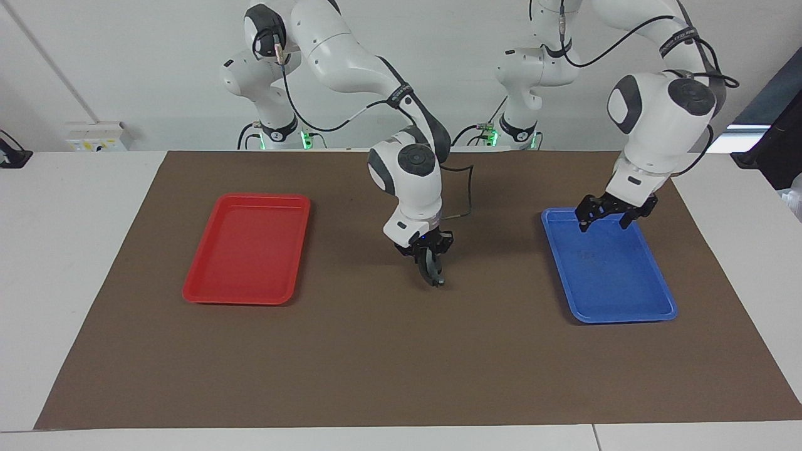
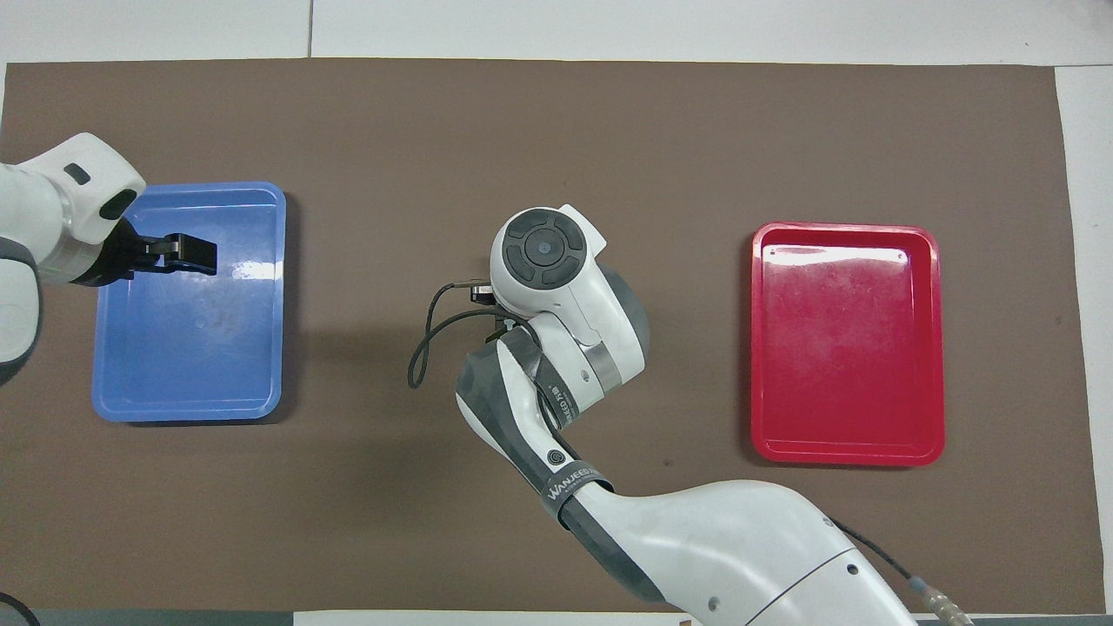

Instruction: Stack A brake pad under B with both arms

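The right gripper (image 1: 428, 254), at the centre of the facing view, is clamped on the long black crescent-shaped brake pad (image 1: 432, 270), which hangs below it, lower tip at the brown mat (image 1: 401, 363) covering the surface. The short stubby pad cannot be made out. The left gripper (image 1: 606, 216), spread wide and empty, hovers over the blue plastic tray (image 1: 620, 294) at right.

The mat (image 1: 401, 376) lay bare along its edge farthest from the robots and between the trays, save at its middle, where the right gripper (image 1: 429, 266) hung low with pad B (image 1: 432, 270). The left gripper (image 1: 606, 218) hung over the blue tray (image 1: 626, 294). The red tray (image 1: 247, 250) stood uncovered.
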{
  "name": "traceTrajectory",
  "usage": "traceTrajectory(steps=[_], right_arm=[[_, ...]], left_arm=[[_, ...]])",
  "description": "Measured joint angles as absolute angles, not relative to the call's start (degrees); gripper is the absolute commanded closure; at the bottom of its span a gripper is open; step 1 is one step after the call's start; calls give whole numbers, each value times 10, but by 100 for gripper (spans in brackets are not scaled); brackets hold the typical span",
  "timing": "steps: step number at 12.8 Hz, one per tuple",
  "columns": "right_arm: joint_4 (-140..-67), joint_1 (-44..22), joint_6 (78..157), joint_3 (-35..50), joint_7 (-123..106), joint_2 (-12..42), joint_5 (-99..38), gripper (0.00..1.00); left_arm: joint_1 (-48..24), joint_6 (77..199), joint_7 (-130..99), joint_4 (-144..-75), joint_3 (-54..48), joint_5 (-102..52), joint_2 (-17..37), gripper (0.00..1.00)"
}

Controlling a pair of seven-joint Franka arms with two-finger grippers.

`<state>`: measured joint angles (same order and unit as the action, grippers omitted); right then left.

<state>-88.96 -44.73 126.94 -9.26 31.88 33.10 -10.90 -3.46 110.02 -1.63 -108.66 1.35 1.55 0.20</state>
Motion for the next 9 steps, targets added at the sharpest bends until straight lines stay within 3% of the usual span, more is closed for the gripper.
traceTrajectory(steps=[5,9], right_arm=[[-927,-459,1310,-89,319,326,-109,90],[-937,-459,1287,-88,319,320,-110,90]], left_arm=[[-19,942,-11,-944,13,11,-1,0],[-11,872,1,-892,15,11,4,0]])
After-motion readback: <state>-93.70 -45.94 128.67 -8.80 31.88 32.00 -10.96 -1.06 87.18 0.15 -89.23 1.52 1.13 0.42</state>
